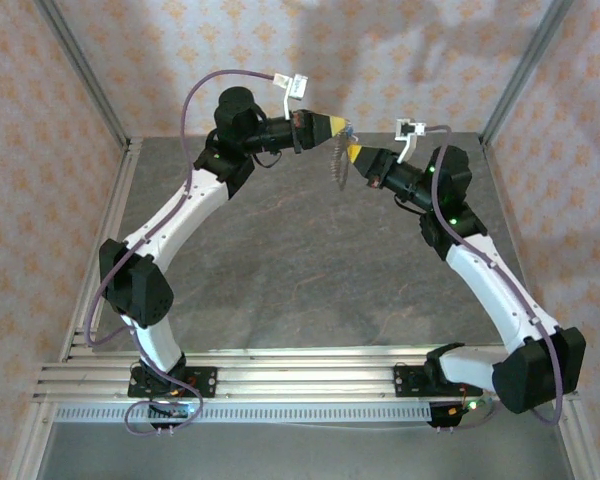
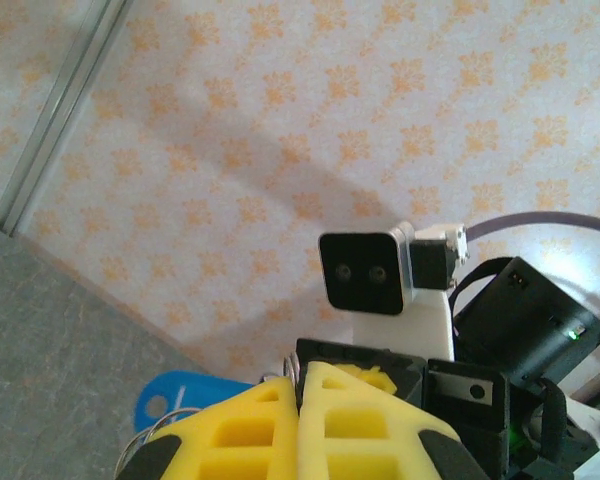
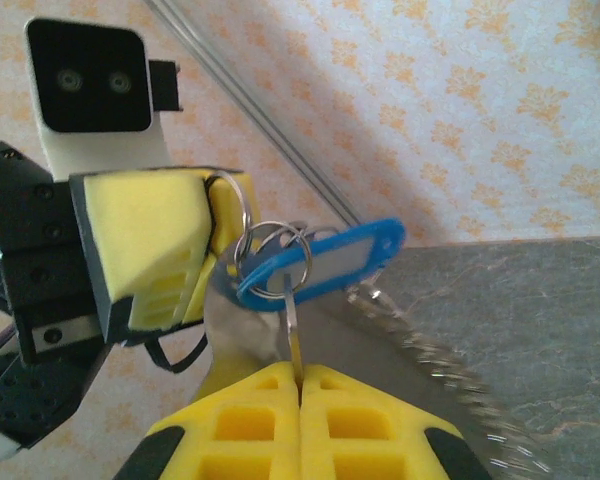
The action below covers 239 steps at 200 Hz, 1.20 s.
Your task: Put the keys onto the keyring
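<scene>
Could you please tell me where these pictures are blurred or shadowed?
Right wrist view: the chain at lower right is smeared, the blue tag fairly sharp. Left wrist view: a broad soft shadow band crosses the wallpaper, and the tag's edge is hazy. Top view: even light on the table, no glare, dim shadows on the wallpaper.

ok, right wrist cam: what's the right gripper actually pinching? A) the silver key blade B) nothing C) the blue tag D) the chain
A: the right gripper is shut on the silver key blade, which hangs below the blue tag. The chain dangles free to one side, and the left gripper grips the keyring.
</scene>
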Available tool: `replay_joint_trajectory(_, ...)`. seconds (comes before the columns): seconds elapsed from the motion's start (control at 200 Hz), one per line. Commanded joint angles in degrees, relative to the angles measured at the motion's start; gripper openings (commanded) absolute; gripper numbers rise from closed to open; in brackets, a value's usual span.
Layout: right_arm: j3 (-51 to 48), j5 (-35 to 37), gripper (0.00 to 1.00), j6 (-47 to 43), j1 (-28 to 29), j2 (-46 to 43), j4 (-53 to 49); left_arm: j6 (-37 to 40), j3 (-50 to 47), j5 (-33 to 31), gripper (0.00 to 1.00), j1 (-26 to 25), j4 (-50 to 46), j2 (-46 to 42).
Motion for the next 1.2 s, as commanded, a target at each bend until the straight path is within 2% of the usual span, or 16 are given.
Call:
replay_joint_trajectory(0.0,-2.0,-2.2,0.0,-2.0,1.4,-0.7,-1.7,-2.1,0.9,-1.1,0.0,-0.5,7.1,-3.2)
replay_joint_trajectory(0.16,-1.4,-1.6,0.0,-4.9,5.0,-0.6,-4.2,-3.0,1.2,-0.7,0.0,-0.5,8.8,-2.8)
replay_joint_trajectory(0.26,-1.3,-1.3,0.0,-5.1,5.4,0.3,-4.4,-3.8,1.4,-0.6,0.0,-0.5,10.2,-2.3)
replay_joint_trajectory(0.355,-1.5,0.6,0.19,-7.1,5.0,-0.4,-7.8,-4.1,1.8,-0.4,0.0,-0.5,10.5,-2.0)
replay_joint_trajectory(0.415,-3.0,1.0,0.23,-6.8,3.7,-0.7,-8.2,-4.0,2.0,-0.1,0.0,-0.5,10.5,-1.9)
replay_joint_trajectory(0.575,-8.1,2.0,0.24,-1.0,-2.3,-6.2,-2.8,-4.3,2.3,0.3,0.0,-0.5,11.0,-1.7)
replay_joint_trajectory(0.651,-8.6,3.7,0.28,1.3,-3.9,-7.5,-0.7,-4.4,2.6,0.6,0.0,-0.5,11.2,-1.3)
replay_joint_trajectory(0.756,-7.1,5.4,0.33,3.9,-4.2,-7.0,1.9,-5.0,2.9,0.6,0.0,-0.5,11.8,-0.7)
replay_joint_trajectory(0.896,-4.0,7.0,0.35,8.0,-4.2,-4.9,6.8,-5.3,2.7,0.5,0.0,-0.5,12.2,-0.1)
replay_joint_trajectory(1.191,1.7,3.7,0.36,16.6,-4.1,1.4,18.2,-5.1,1.5,-0.6,0.0,-0.5,12.4,0.0)
